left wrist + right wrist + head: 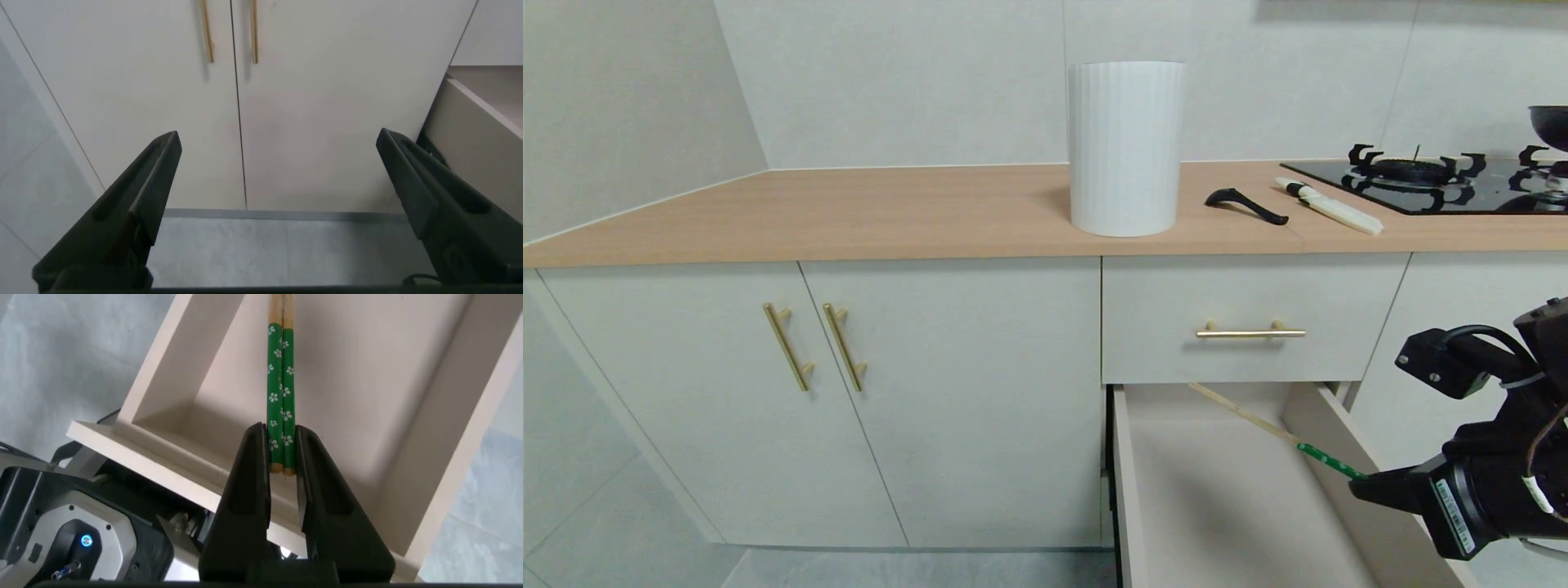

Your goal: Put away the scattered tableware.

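The step in hand looks like laying the pair of slim wooden chopsticks [280, 376], whose grip ends are painted green with small white flowers, into the open pale beige drawer [1123, 474]. To do it well, the right gripper [1360, 482] should probably sink lower into the drawer and level the sticks before letting go, so they settle flat on the drawer floor rather than drop and roll. The far tips point toward the back of the drawer, close under the closed drawer front above it, so any forward push risks knocking them there.

The right gripper is pinching the chopsticks at their green ends, its two black fingers pressed in on both sticks side by side. It hangs over the drawer's right wall near the front, and the sticks run from it diagonally across the drawer's inside, above the floor.

The left gripper [278, 143] is spread wide and holds nothing, off to the left of the drawer, facing the cabinet doors.

On the wooden countertop [890, 212] above the drawer lie a black curved utensil [1245, 204] and a cream-coloured utensil [1327, 206], likely next.
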Available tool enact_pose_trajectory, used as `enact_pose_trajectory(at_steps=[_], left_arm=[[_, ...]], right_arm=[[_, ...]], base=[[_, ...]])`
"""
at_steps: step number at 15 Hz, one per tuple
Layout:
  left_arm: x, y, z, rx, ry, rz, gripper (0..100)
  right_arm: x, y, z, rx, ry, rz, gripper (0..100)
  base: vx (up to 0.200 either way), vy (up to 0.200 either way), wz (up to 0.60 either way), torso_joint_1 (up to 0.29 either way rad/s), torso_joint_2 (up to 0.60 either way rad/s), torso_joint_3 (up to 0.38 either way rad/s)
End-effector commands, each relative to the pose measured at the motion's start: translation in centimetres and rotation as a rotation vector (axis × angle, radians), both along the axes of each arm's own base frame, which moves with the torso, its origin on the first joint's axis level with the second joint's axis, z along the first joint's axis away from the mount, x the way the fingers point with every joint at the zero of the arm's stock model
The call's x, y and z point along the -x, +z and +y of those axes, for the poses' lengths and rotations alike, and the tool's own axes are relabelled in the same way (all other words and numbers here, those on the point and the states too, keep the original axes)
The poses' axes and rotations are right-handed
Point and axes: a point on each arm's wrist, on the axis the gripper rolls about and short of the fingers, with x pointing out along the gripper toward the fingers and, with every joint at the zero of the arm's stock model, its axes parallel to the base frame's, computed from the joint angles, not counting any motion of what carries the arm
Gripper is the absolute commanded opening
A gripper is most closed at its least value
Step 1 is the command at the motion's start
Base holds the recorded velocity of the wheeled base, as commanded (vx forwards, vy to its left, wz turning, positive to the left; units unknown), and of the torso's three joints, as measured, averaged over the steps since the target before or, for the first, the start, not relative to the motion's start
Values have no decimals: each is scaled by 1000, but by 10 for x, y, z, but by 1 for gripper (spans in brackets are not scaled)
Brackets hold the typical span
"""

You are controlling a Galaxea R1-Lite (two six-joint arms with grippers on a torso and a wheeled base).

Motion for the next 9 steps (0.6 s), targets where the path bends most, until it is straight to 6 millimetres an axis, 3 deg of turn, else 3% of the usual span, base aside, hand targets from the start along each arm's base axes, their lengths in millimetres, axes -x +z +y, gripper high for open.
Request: enact_pose_trajectory(at_steps=[1,4,9], left_arm=[[0,0,0,0,1,1,100],[0,0,0,0,1,1,100],[0,0,0,0,1,1,100]], right_arm=[[-2,-2,1,5,0,11,0],[-12,-15,7,35,0,68,0],[-51,-73,28,116,13,289,0]], base=[[0,0,0,0,0,0],[0,0,0,0,0,0],[0,0,0,0,0,0]])
